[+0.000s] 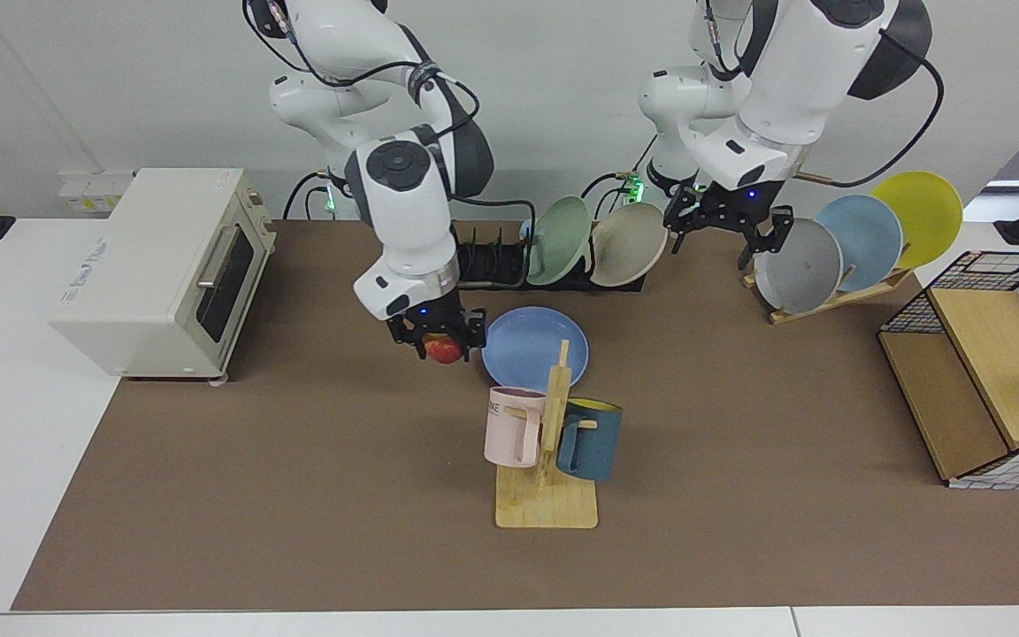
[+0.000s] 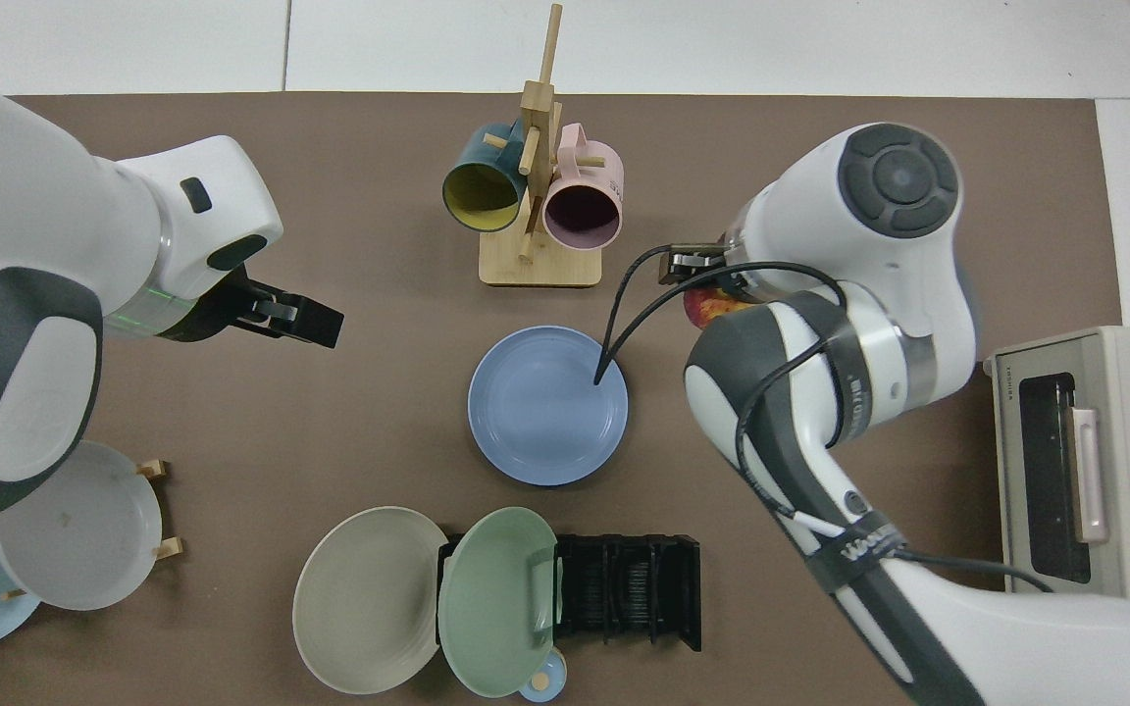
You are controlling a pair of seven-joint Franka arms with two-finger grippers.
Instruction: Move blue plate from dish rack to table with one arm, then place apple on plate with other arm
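Observation:
The blue plate (image 1: 534, 347) (image 2: 547, 406) lies flat on the brown table (image 1: 297, 487), in front of the black dish rack (image 1: 487, 265) (image 2: 629, 588). My right gripper (image 1: 440, 343) hovers just beside the plate's edge on the toaster side, shut on the red apple (image 1: 446, 353). In the top view the apple (image 2: 709, 305) peeks out from under the right arm's wrist, just off the plate's rim. Far from the plate, my left gripper (image 1: 715, 237) (image 2: 295, 320) hangs raised and open, holding nothing, near the wooden plate stand.
A green plate (image 1: 558, 241) and a beige plate (image 1: 626, 245) lean in the rack. A mug tree (image 1: 554, 442) with pink and teal mugs stands before the blue plate. A toaster oven (image 1: 164, 265) and a wooden plate stand (image 1: 837, 292) flank the table; a wire-sided box (image 1: 987, 372) sits beyond the stand.

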